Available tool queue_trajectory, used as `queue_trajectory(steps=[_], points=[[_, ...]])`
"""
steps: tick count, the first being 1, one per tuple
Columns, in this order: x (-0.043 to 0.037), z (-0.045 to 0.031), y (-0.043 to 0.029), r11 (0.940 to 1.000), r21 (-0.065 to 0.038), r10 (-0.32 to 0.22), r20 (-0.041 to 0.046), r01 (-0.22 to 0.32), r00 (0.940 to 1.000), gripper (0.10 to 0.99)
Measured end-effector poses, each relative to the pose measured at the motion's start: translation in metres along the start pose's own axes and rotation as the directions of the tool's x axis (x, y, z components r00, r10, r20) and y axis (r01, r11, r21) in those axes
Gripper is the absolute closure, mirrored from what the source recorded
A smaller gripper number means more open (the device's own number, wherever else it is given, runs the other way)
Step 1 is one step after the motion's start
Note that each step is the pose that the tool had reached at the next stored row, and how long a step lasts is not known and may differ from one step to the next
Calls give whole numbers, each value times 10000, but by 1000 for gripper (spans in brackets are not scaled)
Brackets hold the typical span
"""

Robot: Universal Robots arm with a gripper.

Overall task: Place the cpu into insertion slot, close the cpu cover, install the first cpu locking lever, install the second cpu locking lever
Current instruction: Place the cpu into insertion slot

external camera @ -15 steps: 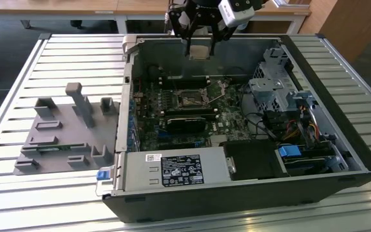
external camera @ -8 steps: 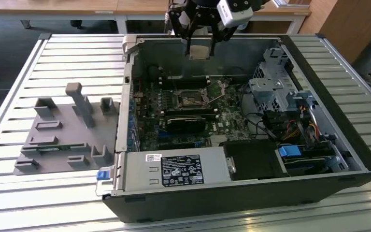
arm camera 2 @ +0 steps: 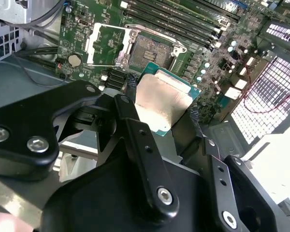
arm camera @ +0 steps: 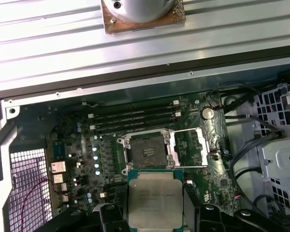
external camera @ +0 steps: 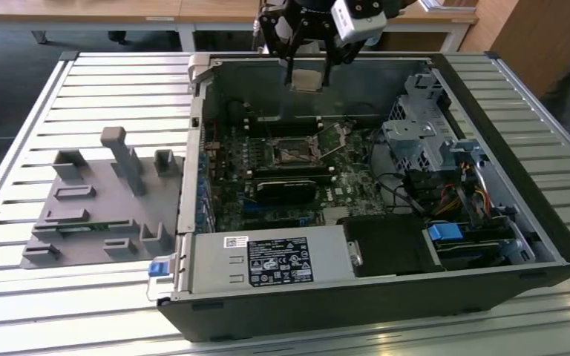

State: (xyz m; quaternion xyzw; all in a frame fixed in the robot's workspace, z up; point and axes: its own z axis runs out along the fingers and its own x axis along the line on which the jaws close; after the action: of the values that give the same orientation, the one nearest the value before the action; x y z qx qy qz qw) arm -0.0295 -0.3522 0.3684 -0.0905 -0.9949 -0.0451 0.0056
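First wrist view is showing you the hand (arm camera: 156,200) gripping the chip (arm camera: 154,188) by two opposite edges, fingers part closed, holding it flat and metal side up so it is sitting square to the bare socket (arm camera: 146,152) below. The cover (arm camera: 193,147) is lying swung aside, leaving that socket free. The computer case (external camera: 364,297) is lying open on a slatted metal tabletop (external camera: 27,111), with wooden desks (external camera: 116,9) sitting beyond.

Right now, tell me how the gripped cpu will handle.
The cpu, a thin flat plate with a metal lid, is probably stiff and light. Its smooth top and thin edges, pinched by the gripper, could slip or tilt. Its green board edge looks fragile if knocked.
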Motion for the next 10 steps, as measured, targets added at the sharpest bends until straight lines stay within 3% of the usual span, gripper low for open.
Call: queue_trajectory(steps=[10], points=[[1,3,3,9987,4,513,49,-513,9987,545]])
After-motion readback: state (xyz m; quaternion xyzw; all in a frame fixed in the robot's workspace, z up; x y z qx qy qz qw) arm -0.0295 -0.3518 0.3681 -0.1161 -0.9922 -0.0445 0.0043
